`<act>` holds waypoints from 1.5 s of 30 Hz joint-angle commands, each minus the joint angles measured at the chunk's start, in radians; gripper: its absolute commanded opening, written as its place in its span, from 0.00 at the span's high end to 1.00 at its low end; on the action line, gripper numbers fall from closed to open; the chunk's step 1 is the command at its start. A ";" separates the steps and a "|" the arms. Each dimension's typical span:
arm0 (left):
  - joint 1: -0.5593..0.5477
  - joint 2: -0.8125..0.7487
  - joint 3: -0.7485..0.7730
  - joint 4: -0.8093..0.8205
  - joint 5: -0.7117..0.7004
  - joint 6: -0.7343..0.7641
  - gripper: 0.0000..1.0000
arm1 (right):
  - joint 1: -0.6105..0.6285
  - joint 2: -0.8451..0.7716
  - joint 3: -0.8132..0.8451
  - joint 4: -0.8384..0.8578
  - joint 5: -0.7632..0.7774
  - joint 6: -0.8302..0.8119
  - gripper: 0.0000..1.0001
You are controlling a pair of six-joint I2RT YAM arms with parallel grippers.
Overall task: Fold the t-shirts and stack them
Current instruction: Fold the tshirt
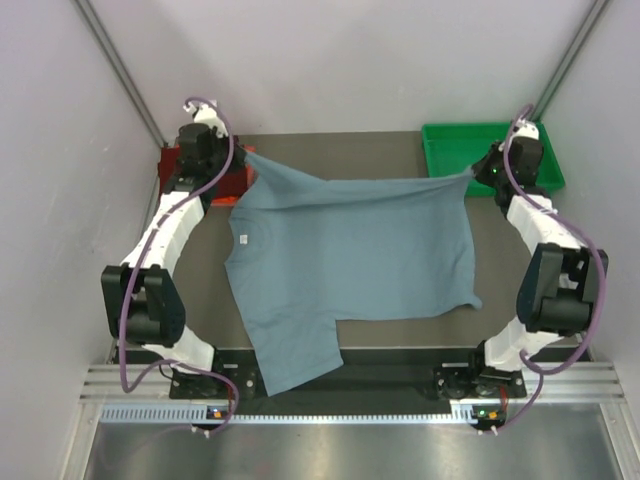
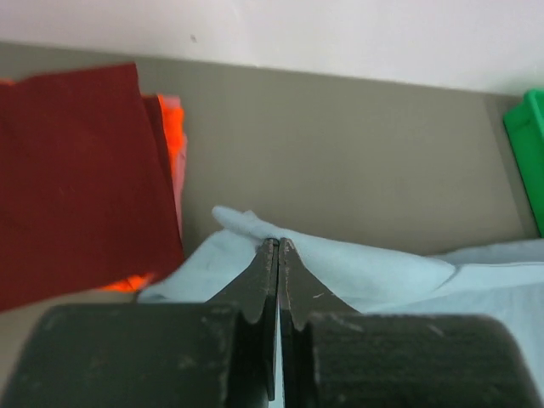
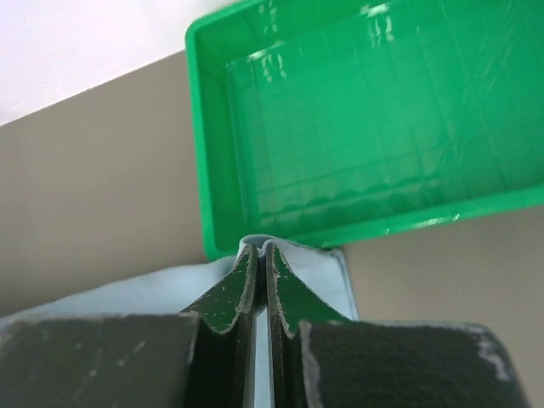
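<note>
While both pincers are clamped flat on cloth, the grey-blue t-shirt [image 1: 350, 250] is held up by its far edge, which is drawn into a near-straight line between them.

- Left pincer [image 2: 278, 243]: jaws pressed together, a ridge of pale cloth nipped at the tips.
- Right pincer [image 3: 262, 247]: jaws likewise closed, a small fold pinched between them.
- Which parts are pinched is not certain from above; a sleeve is suspected at the left, a hem corner at the right.

Handling, as judged:
- Light, limp knit; no stiffness is to be counted on, and anything unsupported is expected to sag.
- Thin pinches at an edge are thought liable to slip if the cloth is dragged hard across the table.
- Corners, hem and sleeve seams are judged the best holds; the middle would only bunch.

Position: the body of the shirt is spread on the table [image 2: 365, 161] nearward of both pincers. One flap is draped past the table's near edge, well apart from either pincer.

Surroundings:
- Dark red t-shirt [image 2: 76, 178], folded, lies just left of the left pincer, with the orange t-shirt [image 2: 173, 127] under it, showing at the edge.
- Green tray [image 3: 382, 110] sits just beyond the right pincer, nearly touching the pinched fold.
- Plain pale walls [image 2: 382, 34] close the space behind and at both sides; little room is left beyond either pincer.
</note>
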 commanded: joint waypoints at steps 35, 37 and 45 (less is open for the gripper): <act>-0.002 -0.263 -0.555 -0.435 0.064 -0.315 0.92 | -0.078 -0.063 -0.359 -0.103 0.083 0.170 0.89; -0.003 -0.286 -0.565 -0.445 0.065 -0.323 0.81 | -0.086 -0.061 -0.346 -0.136 0.086 0.177 0.74; -0.002 -0.319 -0.475 -0.436 -0.024 -0.328 0.54 | -0.092 -0.101 -0.269 -0.316 0.109 0.197 0.56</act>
